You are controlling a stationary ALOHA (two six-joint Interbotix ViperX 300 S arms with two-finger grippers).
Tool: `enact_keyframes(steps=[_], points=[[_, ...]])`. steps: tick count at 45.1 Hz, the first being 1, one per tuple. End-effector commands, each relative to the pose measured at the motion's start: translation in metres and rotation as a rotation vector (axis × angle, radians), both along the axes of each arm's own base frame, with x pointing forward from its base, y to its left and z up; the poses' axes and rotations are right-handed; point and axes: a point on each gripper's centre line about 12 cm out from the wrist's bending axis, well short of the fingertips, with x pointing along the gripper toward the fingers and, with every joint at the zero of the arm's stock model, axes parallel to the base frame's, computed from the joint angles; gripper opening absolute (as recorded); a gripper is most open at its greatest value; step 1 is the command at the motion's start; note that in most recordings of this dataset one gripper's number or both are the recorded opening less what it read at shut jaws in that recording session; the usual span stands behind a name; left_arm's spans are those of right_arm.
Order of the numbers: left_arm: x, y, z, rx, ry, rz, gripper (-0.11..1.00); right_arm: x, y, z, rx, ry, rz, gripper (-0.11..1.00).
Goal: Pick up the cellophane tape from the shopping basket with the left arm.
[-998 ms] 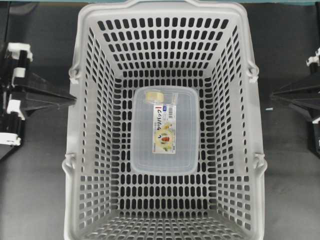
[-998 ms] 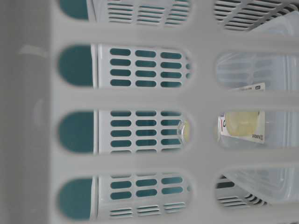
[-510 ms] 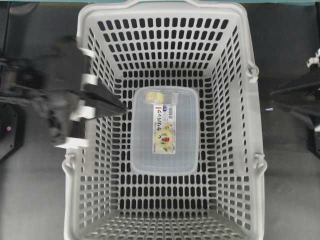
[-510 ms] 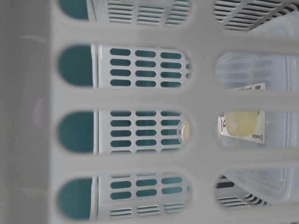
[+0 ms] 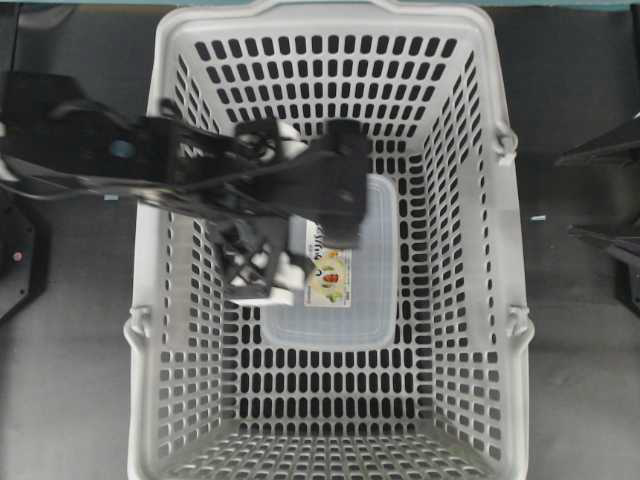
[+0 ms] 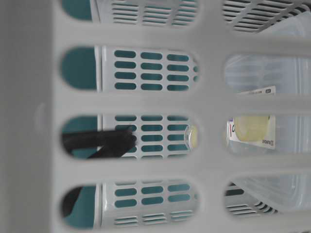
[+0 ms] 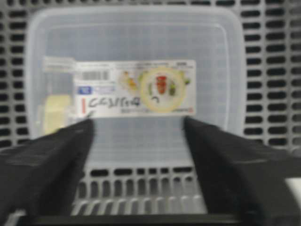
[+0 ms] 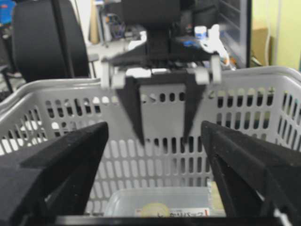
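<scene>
Left pincer (image 7: 136,136) gapes wide above clear box (image 7: 136,61); cellophane tape (image 7: 55,113) untouched.

Cellophane tape, shopping basket and left arm.
The shopping basket (image 5: 330,50), light grey with oblong slots through walls and floor, stands upright with its hinged handles folded down along the rim. The cellophane tape (image 7: 55,112), a small pale yellowish roll, lies low in the basket on top of one end of the clear box (image 7: 136,70) on the basket floor. The left arm (image 5: 190,165), black, reaches over the basket's wall; its left gripper (image 7: 136,141) hangs spread wide above the box, empty.
</scene>
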Motion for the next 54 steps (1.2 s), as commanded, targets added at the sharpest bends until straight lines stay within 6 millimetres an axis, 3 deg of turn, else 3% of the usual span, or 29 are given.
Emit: enact_keyframes(steps=[1, 4, 22, 42, 54], points=[[0.013, -0.002, 0.004, 0.001, -0.014, -0.002, 0.86, 0.001, 0.003, 0.009, 0.003, -0.023, 0.014, 0.76], [0.019, -0.004, -0.006, 0.003, 0.008, -0.008, 0.91, 0.001, 0.004, 0.008, 0.003, -0.020, 0.023, 0.76], [0.035, -0.016, -0.059, 0.014, 0.119, -0.042, 0.90, 0.001, 0.008, 0.007, 0.008, -0.007, 0.045, 0.76], [0.032, -0.015, -0.093, 0.012, 0.139, -0.039, 0.90, 0.001, 0.010, 0.006, 0.011, -0.004, 0.054, 0.76], [0.032, -0.014, -0.096, 0.015, 0.118, -0.047, 0.84, 0.001, 0.010, 0.004, 0.012, -0.001, 0.054, 0.76]])
